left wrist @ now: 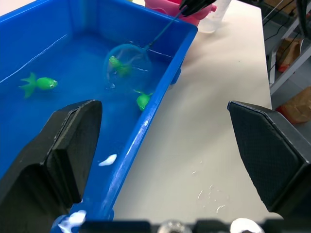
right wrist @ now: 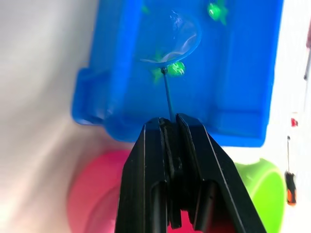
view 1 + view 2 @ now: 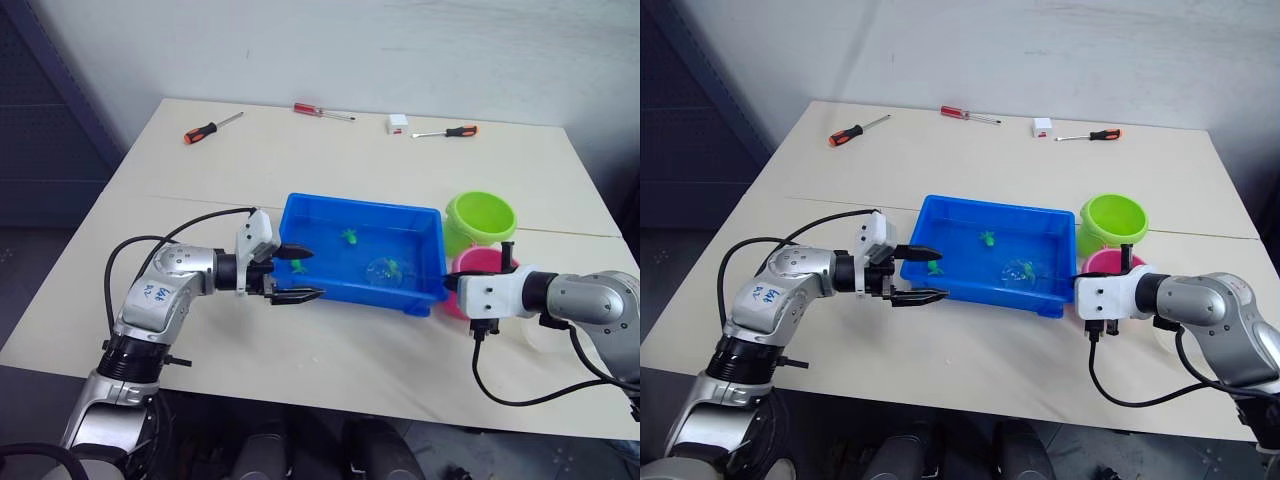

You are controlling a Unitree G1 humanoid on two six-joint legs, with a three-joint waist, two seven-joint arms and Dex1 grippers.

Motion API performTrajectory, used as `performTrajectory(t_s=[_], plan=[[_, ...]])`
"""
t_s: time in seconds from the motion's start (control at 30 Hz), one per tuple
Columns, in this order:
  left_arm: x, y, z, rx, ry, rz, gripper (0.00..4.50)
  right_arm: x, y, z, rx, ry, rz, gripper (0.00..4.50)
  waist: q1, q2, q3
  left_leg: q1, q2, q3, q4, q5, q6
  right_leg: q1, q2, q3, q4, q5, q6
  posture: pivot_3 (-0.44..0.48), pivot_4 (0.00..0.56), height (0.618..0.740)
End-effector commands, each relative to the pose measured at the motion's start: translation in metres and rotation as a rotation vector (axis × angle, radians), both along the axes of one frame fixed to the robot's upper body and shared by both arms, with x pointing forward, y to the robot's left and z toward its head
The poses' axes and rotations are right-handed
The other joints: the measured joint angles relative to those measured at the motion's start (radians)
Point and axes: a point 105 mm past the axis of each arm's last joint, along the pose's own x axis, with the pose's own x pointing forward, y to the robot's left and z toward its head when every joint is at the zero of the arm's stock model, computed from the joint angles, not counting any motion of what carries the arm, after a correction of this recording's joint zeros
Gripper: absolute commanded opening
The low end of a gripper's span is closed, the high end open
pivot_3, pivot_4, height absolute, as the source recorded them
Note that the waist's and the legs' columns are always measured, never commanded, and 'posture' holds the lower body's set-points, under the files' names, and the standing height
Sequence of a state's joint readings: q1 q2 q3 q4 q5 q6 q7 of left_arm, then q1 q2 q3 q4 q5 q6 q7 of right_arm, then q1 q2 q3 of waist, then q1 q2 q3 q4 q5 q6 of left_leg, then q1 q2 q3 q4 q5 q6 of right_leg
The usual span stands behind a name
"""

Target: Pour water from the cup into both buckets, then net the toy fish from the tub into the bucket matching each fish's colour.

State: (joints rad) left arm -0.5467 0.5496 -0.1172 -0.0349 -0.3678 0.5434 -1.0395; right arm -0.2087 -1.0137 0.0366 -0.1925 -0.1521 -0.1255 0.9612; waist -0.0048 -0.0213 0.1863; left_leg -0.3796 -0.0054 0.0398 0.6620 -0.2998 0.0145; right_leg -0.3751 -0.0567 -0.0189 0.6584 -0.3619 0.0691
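Right gripper clamped on the net, handle running straight ahead to the hoop dipped in the tub, green fish just past its rim; left gripper spread, empty, farther off.

I see a wide cream-coloured tabletop with a seam running across it. Along its far edge lie three screwdrivers: an orange-and-black-handled one, a red-handled one, and another orange-and-black-handled one just beside a small white block.
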Motion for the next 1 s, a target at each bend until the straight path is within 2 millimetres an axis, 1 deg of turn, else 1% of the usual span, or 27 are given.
performTrajectory(t_s=[0.03,0.13,0.23,0.27,0.43,0.53,0.7,0.83,0.9,0.93,1.0], plan=[[-0.003,-0.001,0.014,-0.025,-0.053,-0.013,4.45,-0.006,0.008,-0.003,0.025,0.042,0.052,0.00,0.000,0.000,0.000,0.000,0.000,0.000,0.000,0.000,0.000,0.000,0.000,0.000,0.000,0.000,0.000,0.000,0.150,0.740],[-0.003,-0.001,0.015,-0.027,-0.057,-0.010,4.45,-0.005,0.013,-0.004,0.124,0.093,0.020,0.00,0.000,0.000,0.000,0.000,0.000,0.000,0.000,0.000,0.000,0.000,0.000,0.000,0.000,0.000,0.000,0.000,0.150,0.740],[-0.002,-0.001,0.015,-0.029,-0.059,-0.007,4.45,-0.004,0.013,-0.005,0.203,0.146,-0.020,0.00,0.000,0.000,0.000,0.000,0.000,0.000,0.000,0.000,0.000,0.000,0.000,0.000,0.000,0.000,0.000,0.000,0.150,0.740],[-0.002,-0.001,0.015,-0.030,-0.060,-0.006,4.45,-0.004,0.012,-0.005,0.226,0.168,-0.035,0.00,0.001,0.000,0.000,0.000,0.000,0.000,0.000,0.000,0.000,0.000,0.000,0.000,0.000,0.000,0.000,0.000,0.150,0.740],[0.000,0.001,0.016,-0.034,-0.065,0.006,4.45,-0.003,0.006,0.000,0.460,0.293,-0.172,0.00,0.001,0.000,0.000,0.000,0.000,0.000,0.000,0.000,0.000,0.000,0.000,0.000,0.000,0.000,0.000,0.000,0.150,0.740],[0.002,0.002,0.016,-0.042,-0.065,0.016,4.45,-0.001,0.001,0.003,0.562,0.335,-0.242,0.00,0.001,0.000,0.000,0.000,0.000,0.000,0.000,0.000,0.000,0.000,0.000,0.000,0.000,0.000,0.000,0.000,0.150,0.740],[0.006,0.003,0.019,-0.073,-0.062,0.029,4.45,-0.001,-0.001,0.007,0.732,0.388,-0.324,0.00,0.001,0.000,0.000,0.000,0.000,-0.001,0.000,0.000,0.000,0.000,0.000,0.000,0.000,0.000,0.000,0.000,0.150,0.740],[0.007,0.001,0.022,-0.094,-0.058,0.022,4.45,-0.002,-0.004,0.014,0.782,0.381,-0.358,0.00,0.002,0.000,0.000,0.000,0.000,-0.001,0.000,0.000,0.001,0.000,-0.001,0.000,0.000,0.000,0.000,0.000,0.150,0.740],[0.008,0.000,0.022,-0.089,-0.057,0.010,4.45,-0.002,-0.012,0.015,0.636,0.269,-0.355,0.00,0.003,0.000,0.000,0.000,0.000,-0.001,0.000,0.000,0.001,0.000,-0.001,0.000,0.000,0.000,0.000,0.000,0.150,0.740],[0.008,0.000,0.021,-0.077,-0.060,0.007,4.45,-0.001,-0.015,0.017,0.590,0.216,-0.354,0.00,0.003,0.000,0.000,0.000,0.000,-0.001,0.000,0.000,0.001,0.000,-0.001,0.000,-0.001,0.000,0.000,0.000,0.150,0.740],[0.011,0.003,0.018,-0.054,-0.068,0.013,4.45,0.003,-0.015,0.021,0.559,0.137,-0.351,0.00,-0.001,0.000,0.000,-0.001,0.000,0.000,-0.001,0.000,0.001,0.000,-0.001,0.000,-0.001,0.000,0.000,0.000,0.150,0.740]])
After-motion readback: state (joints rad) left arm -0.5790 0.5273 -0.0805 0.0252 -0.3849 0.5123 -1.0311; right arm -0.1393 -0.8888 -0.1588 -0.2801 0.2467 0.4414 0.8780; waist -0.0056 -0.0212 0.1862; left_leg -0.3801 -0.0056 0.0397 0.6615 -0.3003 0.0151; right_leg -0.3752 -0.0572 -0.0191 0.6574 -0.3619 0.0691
